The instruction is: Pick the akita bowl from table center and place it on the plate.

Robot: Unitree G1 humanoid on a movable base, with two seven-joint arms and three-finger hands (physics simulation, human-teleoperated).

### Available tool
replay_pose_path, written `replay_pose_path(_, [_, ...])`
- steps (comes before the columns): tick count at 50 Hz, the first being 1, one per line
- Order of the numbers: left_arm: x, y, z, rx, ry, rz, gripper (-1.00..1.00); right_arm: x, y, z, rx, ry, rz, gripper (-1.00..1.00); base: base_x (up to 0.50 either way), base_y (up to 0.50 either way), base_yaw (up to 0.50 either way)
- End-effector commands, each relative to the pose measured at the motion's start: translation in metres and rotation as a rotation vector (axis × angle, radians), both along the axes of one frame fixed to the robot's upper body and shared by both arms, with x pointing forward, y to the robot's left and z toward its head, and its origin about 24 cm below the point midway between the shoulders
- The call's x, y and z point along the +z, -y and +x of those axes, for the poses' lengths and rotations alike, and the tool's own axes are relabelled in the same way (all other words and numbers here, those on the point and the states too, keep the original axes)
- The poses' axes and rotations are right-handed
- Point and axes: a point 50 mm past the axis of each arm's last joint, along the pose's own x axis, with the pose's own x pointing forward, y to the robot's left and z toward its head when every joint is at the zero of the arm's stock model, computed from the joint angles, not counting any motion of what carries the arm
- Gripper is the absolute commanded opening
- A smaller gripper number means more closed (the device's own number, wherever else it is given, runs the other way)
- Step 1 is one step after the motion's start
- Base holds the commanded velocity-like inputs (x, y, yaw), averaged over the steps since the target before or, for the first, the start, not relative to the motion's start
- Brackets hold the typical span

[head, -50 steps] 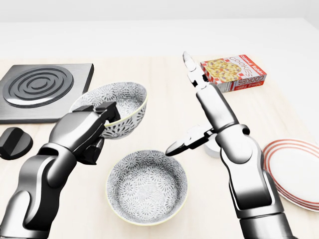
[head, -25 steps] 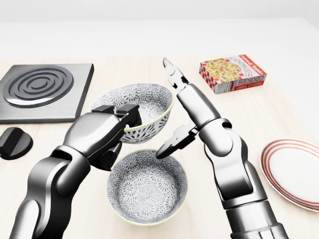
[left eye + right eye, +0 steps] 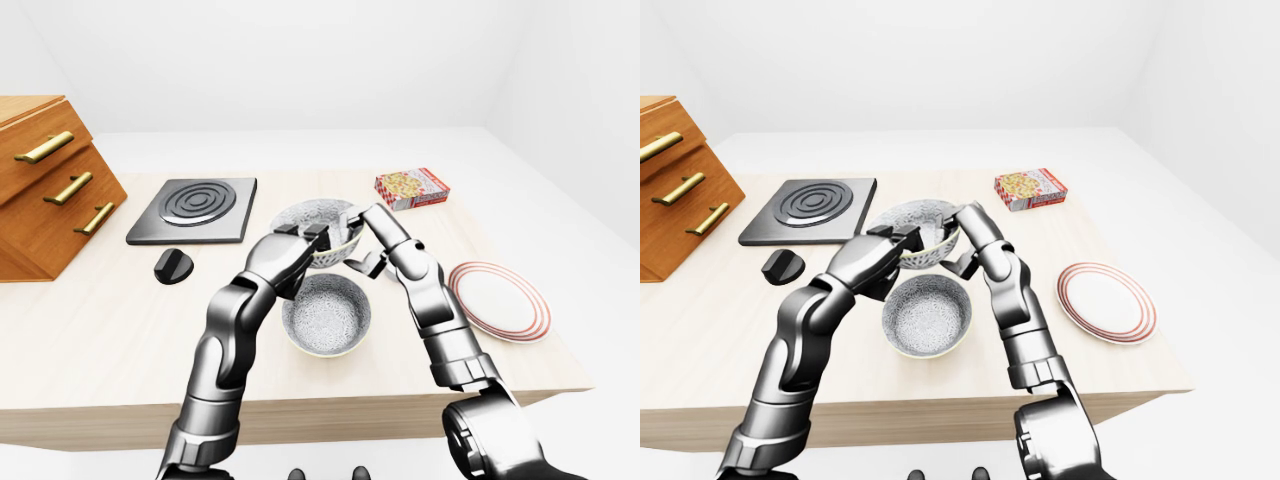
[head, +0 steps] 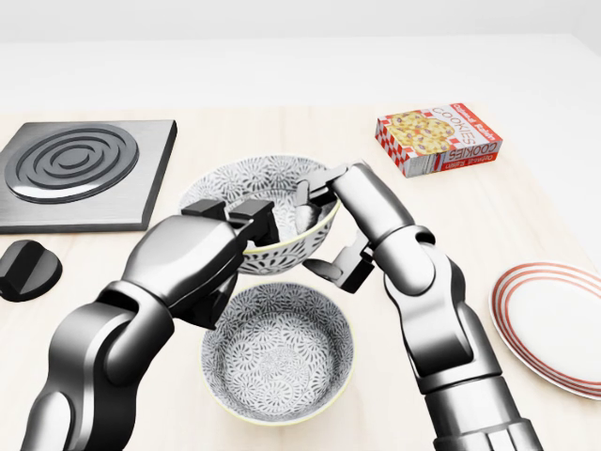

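Note:
A patterned akita bowl (image 4: 268,188) hangs tilted above the table, held by both hands. My left hand (image 4: 239,225) is shut on its lower left rim, fingers hooked over the edge. My right hand (image 4: 321,233) grips the right rim, with its fingers (image 4: 315,195) curled inside and the thumb under the wall. A second, matching bowl (image 4: 279,352) rests on the table just below them. The red-ringed white plate (image 4: 554,324) lies bare at the right edge of the head view, a forearm's length from the held bowl.
A cookie box (image 4: 439,138) lies at the upper right. A black stove plate (image 4: 75,174) and a round black knob (image 4: 26,270) sit at the left. A wooden drawer cabinet (image 3: 45,185) stands at the table's far left. The table edge (image 3: 330,410) runs close below.
My left hand carried the bowl to the right and slightly up. My right hand swung left, bent its straight fingers down and closed them on the bowl's right rim.

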Motion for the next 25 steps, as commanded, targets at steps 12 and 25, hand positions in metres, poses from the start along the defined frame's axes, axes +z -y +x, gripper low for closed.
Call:
replay_pose_path(12, [0.006,-0.002,-0.003,0.0,0.035,-0.049,-1.0,-0.003,0.001,0.0,-0.01,-0.01,0.026,-1.0,0.0,0.0,0.0])
replay_pose_path(25, [-0.004,-0.006,-0.001,0.02,-0.003,-0.036,0.3,-0.002,0.004,0.002,-0.019,-0.008,0.026,-1.0,0.0,0.0,0.0])
